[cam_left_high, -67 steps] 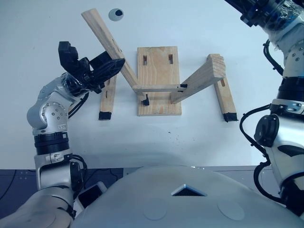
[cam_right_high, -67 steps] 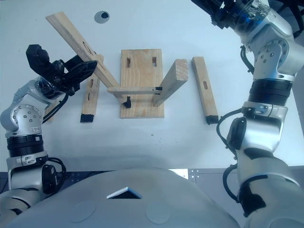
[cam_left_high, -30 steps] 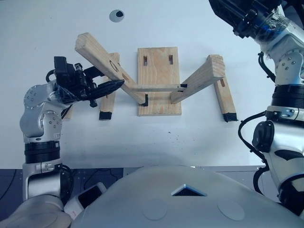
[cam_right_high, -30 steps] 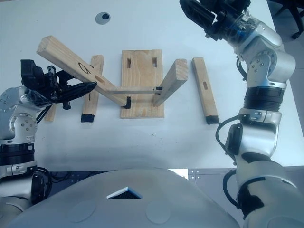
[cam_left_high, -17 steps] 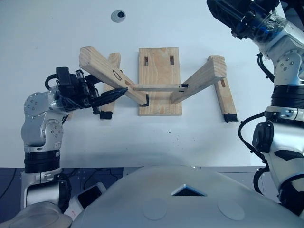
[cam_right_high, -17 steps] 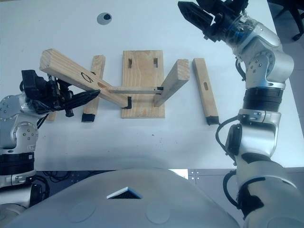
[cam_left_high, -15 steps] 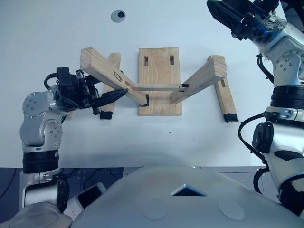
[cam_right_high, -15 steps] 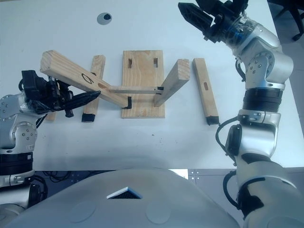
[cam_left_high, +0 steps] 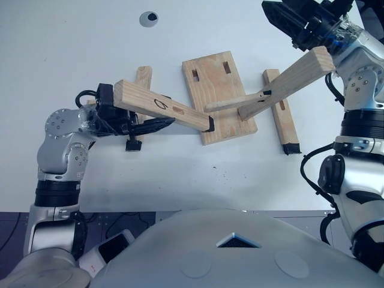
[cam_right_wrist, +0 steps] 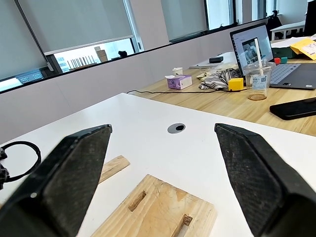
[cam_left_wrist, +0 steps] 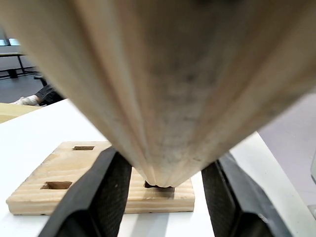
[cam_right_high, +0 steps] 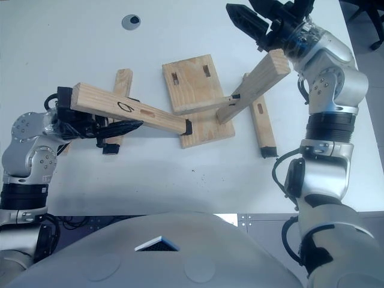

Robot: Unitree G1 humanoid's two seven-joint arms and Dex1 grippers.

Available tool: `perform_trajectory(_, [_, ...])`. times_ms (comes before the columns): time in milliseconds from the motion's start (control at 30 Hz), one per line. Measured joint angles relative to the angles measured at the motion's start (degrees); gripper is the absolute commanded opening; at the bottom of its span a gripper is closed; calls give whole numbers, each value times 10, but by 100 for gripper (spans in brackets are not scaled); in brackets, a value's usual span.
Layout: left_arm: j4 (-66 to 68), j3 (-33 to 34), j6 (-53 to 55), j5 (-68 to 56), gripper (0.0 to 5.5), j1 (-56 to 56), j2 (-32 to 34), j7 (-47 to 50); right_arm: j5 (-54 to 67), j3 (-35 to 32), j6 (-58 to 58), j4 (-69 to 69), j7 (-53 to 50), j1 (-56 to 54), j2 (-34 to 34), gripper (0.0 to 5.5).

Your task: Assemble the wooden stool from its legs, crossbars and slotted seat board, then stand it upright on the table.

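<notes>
My left gripper [cam_left_high: 157,120] is shut on a wooden leg [cam_left_high: 165,107], held on a slant, its lower end at the seat board; its fingers [cam_left_wrist: 111,192] flank the wood. A thin crossbar [cam_left_high: 235,102] is fixed only to a second leg [cam_left_high: 288,81], which slants up to the right. The slotted seat board [cam_left_high: 223,81] lies tilted on the table beneath them, also seen as the board [cam_right_wrist: 158,212]. My right gripper [cam_left_high: 295,23] hangs open just above the slanted leg's raised end, holding nothing. Two more legs lie flat: one [cam_left_high: 141,78] at the left, one [cam_left_high: 283,123] at the right.
A round grommet hole [cam_left_high: 147,18] sits in the white table [cam_left_high: 72,48] at the back. The table's front edge [cam_left_high: 180,211] runs close below the parts. Desks with a laptop and clutter stand in the room behind.
My left gripper has moved its leg to the right, still on a slant. The joined crossbar and second leg shifted right and up, and the seat board turned askew. The right gripper barely moved.
</notes>
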Motion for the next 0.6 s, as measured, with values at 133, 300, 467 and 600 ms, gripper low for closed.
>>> perform_trajectory(133, [-5, -1, 7, 4, 202, -8, 3, -1, 0, -2, 0, 0, 0, 2, -1, 383])
perform_trajectory(300, [-40, -2, 41, 19, 201, -27, 23, 23, 0, -6, 0, -3, -2, 12, -2, 383])
perform_trajectory(467, [-118, 1, 107, 19, 201, -23, 66, 74, 1, -20, -1, -23, -14, 34, -2, 383])
perform_trajectory(600, [-183, 5, 188, 0, 201, -19, 100, 123, 1, -28, -1, -34, -25, 50, -2, 383])
